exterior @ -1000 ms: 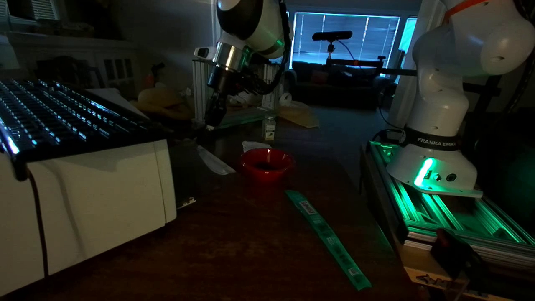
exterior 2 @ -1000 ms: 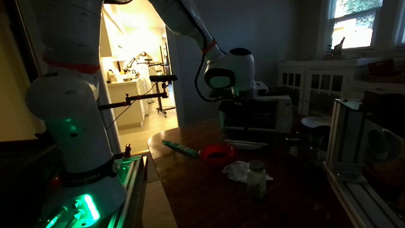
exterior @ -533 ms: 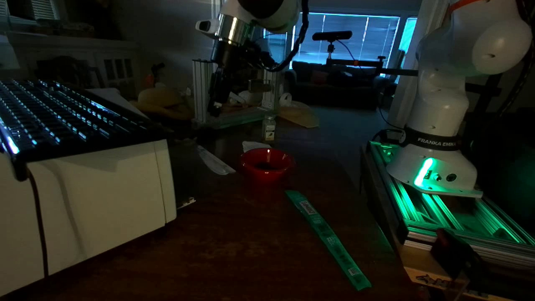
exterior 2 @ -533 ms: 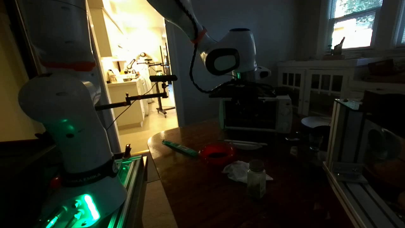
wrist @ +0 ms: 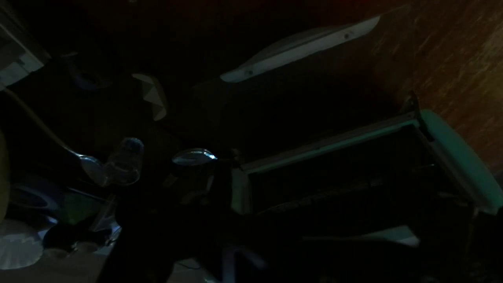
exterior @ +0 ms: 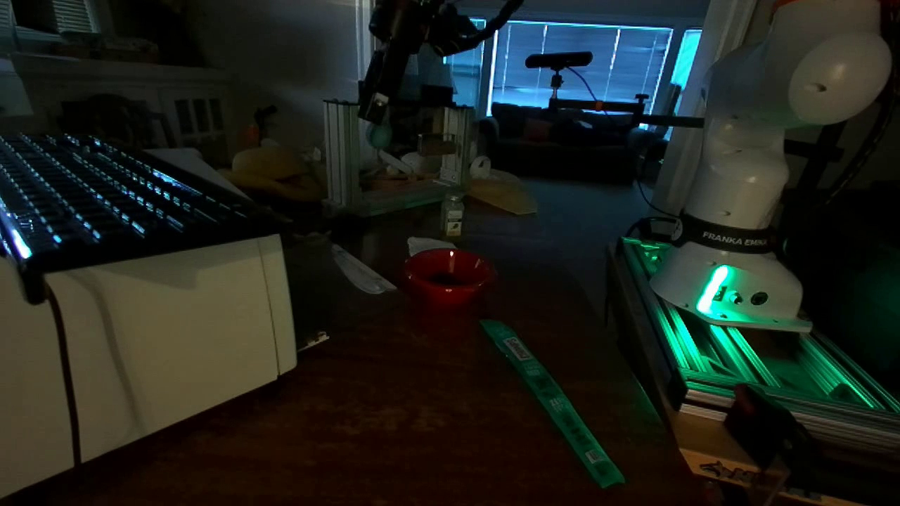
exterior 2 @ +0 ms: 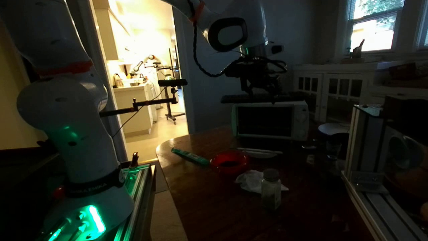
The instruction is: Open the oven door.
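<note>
The oven door [wrist: 310,98] is swung down and lies out flat in front of the white toaster oven [exterior 2: 300,122]. Its pale bar handle [wrist: 302,49] runs along the far edge in the wrist view, and that handle shows low above the table in both exterior views [exterior: 362,270] [exterior 2: 259,153]. The oven's dark inside with a rack [wrist: 326,194] is exposed. My gripper [exterior 2: 260,95] hovers high, in front of the oven's top, apart from door and handle. Its two fingers [exterior 2: 273,92] stand apart with nothing visible between them. The wrist view leaves the jaws mostly in darkness.
A keyboard [exterior: 119,190] rests on top of the oven. On the table are a red bowl [exterior: 450,274], a green packet [exterior: 552,400], a lidded jar [exterior 2: 271,190] and crumpled white paper [exterior 2: 250,180]. A metal frame [exterior 2: 357,144] stands beside them. A clear glass [wrist: 125,161] and spoons lie near the oven.
My gripper has climbed from low in front of the oven to well above the door, and its fingers have spread. The lowered door and handle have stayed put.
</note>
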Available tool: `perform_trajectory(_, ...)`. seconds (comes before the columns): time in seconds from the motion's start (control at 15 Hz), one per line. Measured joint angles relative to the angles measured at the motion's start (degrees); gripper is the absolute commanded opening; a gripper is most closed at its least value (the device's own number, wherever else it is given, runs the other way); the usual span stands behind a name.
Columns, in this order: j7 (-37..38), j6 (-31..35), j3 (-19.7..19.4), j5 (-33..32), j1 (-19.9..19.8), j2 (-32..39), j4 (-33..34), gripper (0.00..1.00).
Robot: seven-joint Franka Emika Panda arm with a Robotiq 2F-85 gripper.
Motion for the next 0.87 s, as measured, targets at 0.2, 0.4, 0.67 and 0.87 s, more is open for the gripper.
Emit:
perform_trajectory(0.2,3.8,-0.2,-0.8,-1.0,0.0,-3.2,-1.1,1.0)
perform_trajectory(0.4,5.2,-0.7,-1.7,0.0,0.6,-5.0,-1.4,1.0)
perform_trajectory(0.67,-2.3,-0.7,-3.8,5.8,4.0,-7.1,-1.4,1.0)
perform_trajectory(0.87,-2.5,-0.7,-3.9,5.9,4.3,-7.2,-1.3,1.0)
